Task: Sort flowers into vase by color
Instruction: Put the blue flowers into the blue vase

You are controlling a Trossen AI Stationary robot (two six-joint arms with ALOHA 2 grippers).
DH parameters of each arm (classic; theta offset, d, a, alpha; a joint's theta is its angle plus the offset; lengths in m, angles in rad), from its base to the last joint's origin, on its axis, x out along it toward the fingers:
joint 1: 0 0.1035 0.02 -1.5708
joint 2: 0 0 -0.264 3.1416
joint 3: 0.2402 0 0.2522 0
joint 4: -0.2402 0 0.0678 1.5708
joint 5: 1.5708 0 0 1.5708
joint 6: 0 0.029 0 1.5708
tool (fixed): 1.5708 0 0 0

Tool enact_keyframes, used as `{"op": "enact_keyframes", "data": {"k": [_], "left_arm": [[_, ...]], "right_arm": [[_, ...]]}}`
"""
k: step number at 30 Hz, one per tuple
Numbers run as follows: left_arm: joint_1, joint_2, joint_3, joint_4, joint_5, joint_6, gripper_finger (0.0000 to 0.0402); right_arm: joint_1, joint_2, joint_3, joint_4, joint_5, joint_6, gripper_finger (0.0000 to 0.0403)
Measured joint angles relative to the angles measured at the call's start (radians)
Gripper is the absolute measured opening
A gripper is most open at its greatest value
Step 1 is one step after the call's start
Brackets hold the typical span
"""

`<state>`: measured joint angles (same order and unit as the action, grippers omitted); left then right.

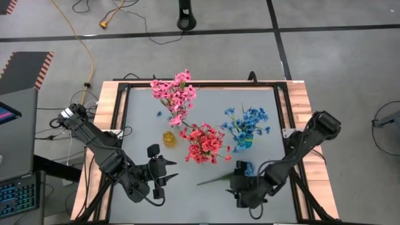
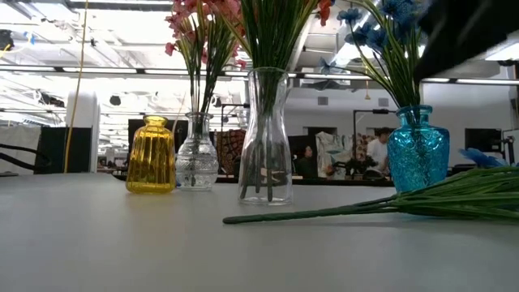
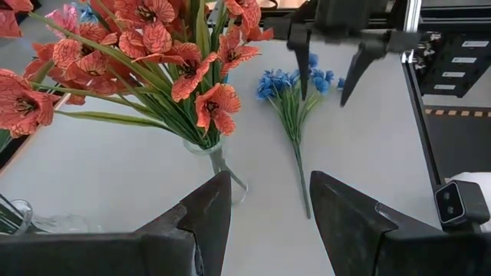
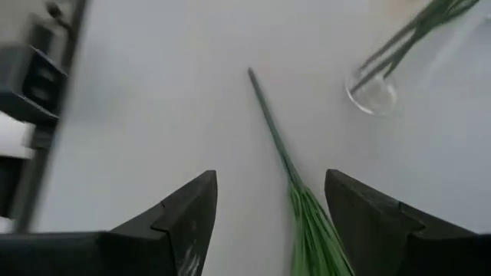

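A loose blue-blossomed spray (image 1: 220,178) lies flat on the table, with its blossoms (image 3: 294,83) toward the right arm and its bare stem (image 4: 267,116) toward the left arm. My right gripper (image 4: 270,207) hovers open over the spray's leafy part (image 4: 313,230), one finger on each side, touching nothing. My left gripper (image 3: 270,207) is open too, raised above the table's left part, pointing at the spray. Pink flowers (image 1: 175,94) stand in a small clear vase (image 2: 197,154). Coral-red flowers (image 1: 205,142) stand in a tall clear vase (image 2: 265,138), and blue flowers (image 1: 247,122) in a blue vase (image 2: 418,150).
A yellow vase (image 2: 151,154) with no flowers stands beside the small clear vase, left of the red bunch. The vases form a row across the middle of the table. A black frame (image 1: 122,112) runs along the table's edges. People sit in the room far behind.
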<state>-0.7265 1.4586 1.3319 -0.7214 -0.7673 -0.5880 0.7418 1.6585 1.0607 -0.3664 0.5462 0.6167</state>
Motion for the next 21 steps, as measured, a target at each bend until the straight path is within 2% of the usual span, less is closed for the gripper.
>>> {"op": "enact_keyframes", "data": {"k": [8, 21], "left_arm": [[0.000, 0.000, 0.000, 0.001, 0.000, 0.000, 0.0167], [0.000, 0.000, 0.000, 0.001, 0.000, -0.011, 0.0167]], "right_arm": [[-0.035, 0.097, 0.000, -0.042, -0.013, 0.001, 0.0270], [-0.071, 0.097, 0.000, -0.183, -0.131, 0.046, 0.0270]]}}
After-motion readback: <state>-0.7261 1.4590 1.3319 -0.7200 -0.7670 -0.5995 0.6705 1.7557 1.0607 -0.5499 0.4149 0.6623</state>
